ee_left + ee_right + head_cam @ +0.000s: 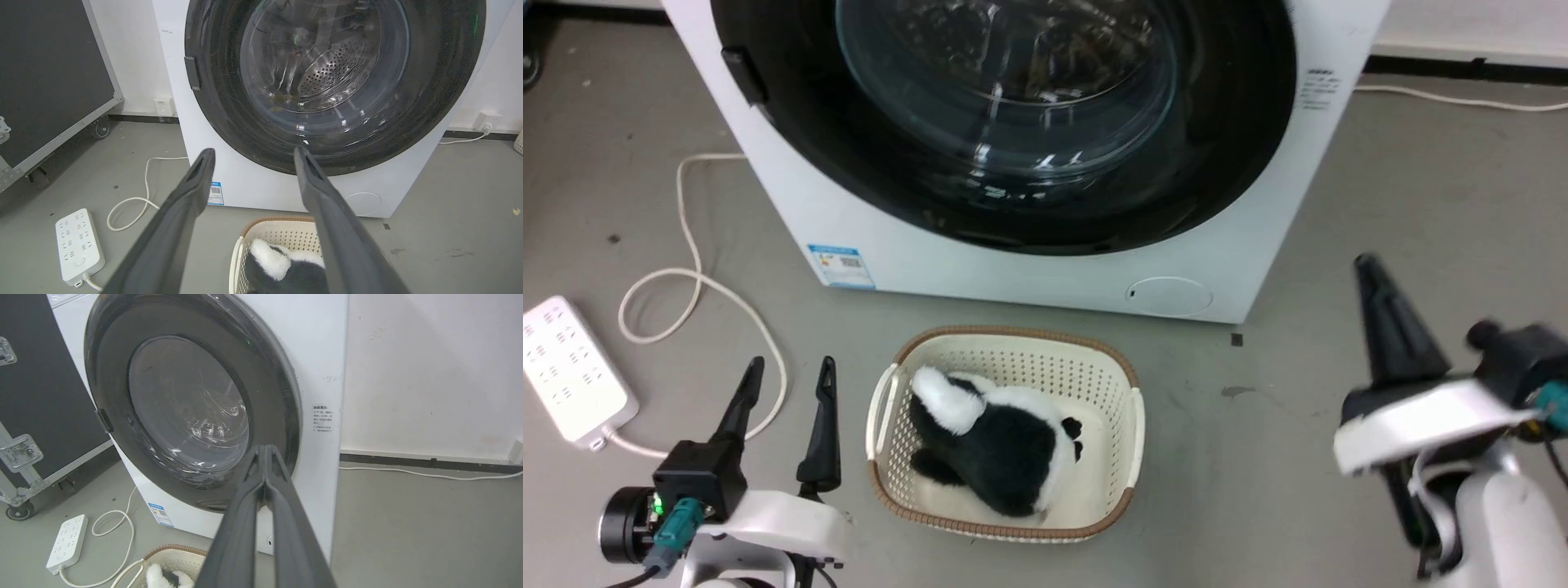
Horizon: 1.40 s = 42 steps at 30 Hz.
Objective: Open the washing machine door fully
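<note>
Washing machine door (pixel 1013 114): set in the front of the washing machine (pixel 1258 269) and nearly as wide as the cabinet. It has a glossy black ring and a bulging clear glass centre. It is seen shut, with the rim lying flush against the machine front. A perforated steel drum (pixel 335 69) is visible through the glass. A small dark tab (pixel 745 73) sits on the door rim at the machine's robot-left side.

Left pincer (pixel 792 365): fingers are spread apart, with nothing held between them. It is held low in front of the machine's robot-left lower corner, well apart from the door, tips aimed at the machine.

Right pincer (pixel 265 448): fingers are pressed together, with nothing clamped. It is held in front of the machine's robot-right lower corner, clear of the cabinet, and is blurred in the head view.

Rest, placed against the machine:
- Basket (pixel 1131 384): on the floor just in front of the machine, below the door. A black-and-white plush toy (pixel 1005 441) lies in it.
- Small round white flap (pixel 1168 296): low on the machine front, robot-right side.
- Blue label (pixel 841 265): low on the machine front, robot-left side.
- Power strip (pixel 572 367): on the floor off the machine's robot-left front. A white cable (pixel 686 245) is looped from it toward the machine's robot-left side.
- Black wheeled case (pixel 49 73): parked to the robot-left of the machine.
</note>
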Available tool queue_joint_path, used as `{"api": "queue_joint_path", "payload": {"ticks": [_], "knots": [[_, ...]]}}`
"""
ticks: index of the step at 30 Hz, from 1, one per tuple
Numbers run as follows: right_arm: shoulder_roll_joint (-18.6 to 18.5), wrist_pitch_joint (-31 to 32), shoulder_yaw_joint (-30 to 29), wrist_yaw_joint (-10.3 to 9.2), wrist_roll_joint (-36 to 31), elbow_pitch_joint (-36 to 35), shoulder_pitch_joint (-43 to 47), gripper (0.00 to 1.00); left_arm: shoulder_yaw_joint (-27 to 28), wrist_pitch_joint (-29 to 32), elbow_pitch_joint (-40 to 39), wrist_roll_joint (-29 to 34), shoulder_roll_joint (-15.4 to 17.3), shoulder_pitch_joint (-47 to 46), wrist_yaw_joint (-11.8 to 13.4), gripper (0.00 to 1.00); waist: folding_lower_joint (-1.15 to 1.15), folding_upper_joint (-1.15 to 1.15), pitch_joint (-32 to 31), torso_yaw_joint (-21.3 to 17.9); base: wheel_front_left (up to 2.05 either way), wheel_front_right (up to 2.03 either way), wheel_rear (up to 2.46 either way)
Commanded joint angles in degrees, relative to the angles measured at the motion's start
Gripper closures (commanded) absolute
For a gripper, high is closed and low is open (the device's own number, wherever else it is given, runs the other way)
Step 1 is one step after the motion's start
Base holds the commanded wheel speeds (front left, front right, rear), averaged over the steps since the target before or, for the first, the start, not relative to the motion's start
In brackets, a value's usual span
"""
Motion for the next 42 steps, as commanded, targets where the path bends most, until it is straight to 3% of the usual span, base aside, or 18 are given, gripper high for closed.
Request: {"api": "queue_joint_path", "payload": {"ticks": [1, 8, 10, 20, 26, 35, 42], "knots": [[0.13, 0.44, -0.76, -0.04, 2.14, 1.16, -2.86, 1.0, 0.29, -0.64, -0.07, -0.69, 0.42, -1.19, -0.48, 0.0, -0.01, 0.0, 0.94, 0.76, 0.0, 0.0, 0.0], [0.14, 1.88, -2.36, -0.05, 9.16, 7.27, -10.67, 1.0, 0.93, -1.48, 0.2, -1.89, 1.04, -2.08, -0.89, 0.0, -0.01, 0.0, 3.11, 2.16, 0.0, 0.0, 0.0], [0.15, 3.0, -3.23, -0.05, 13.76, 12.83, -16.01, 1.0, 1.02, -1.96, 0.39, -2.55, 1.34, -2.53, -1.12, 0.0, -0.01, 0.0, 4.25, 3.11, 0.0, 0.0, 0.0], [0.17, 6.49, -5.63, -0.06, 23.11, 29.05, -30.76, 1.0, 1.77, -3.15, 0.88, -4.22, 2.08, -3.48, -1.71, 0.0, -0.01, 0.0, 6.96, 5.31, 0.0, 0.0, 0.0], [0.18, 7.58, -8.37, -0.06, 25.99, 38.23, -38.77, 1.0, 2.24, -3.87, 1.28, -5.0, 2.25, -4.06, -2.06, 0.0, -0.01, 0.0, 8.1, 6.51, 0.0, 0.0, 0.0], [-1.52, 7.63, -13.63, -0.07, 26.23, 39.0, -40.05, 1.0, 3.47, -4.83, 2.0, -5.3, 2.14, -3.46, -2.53, 0.0, -0.01, 0.0, 7.71, 7.18, 0.0, 0.0, 0.0], [-1.31, 12.5, -22.53, -0.07, 28.98, 37.71, -41.28, 1.0, 3.68, -5.67, 1.87, -5.47, 2.66, -3.17, -2.94, 0.0, -0.01, 0.0, 8.25, 6.75, 0.0, 0.0, 0.0]]}}
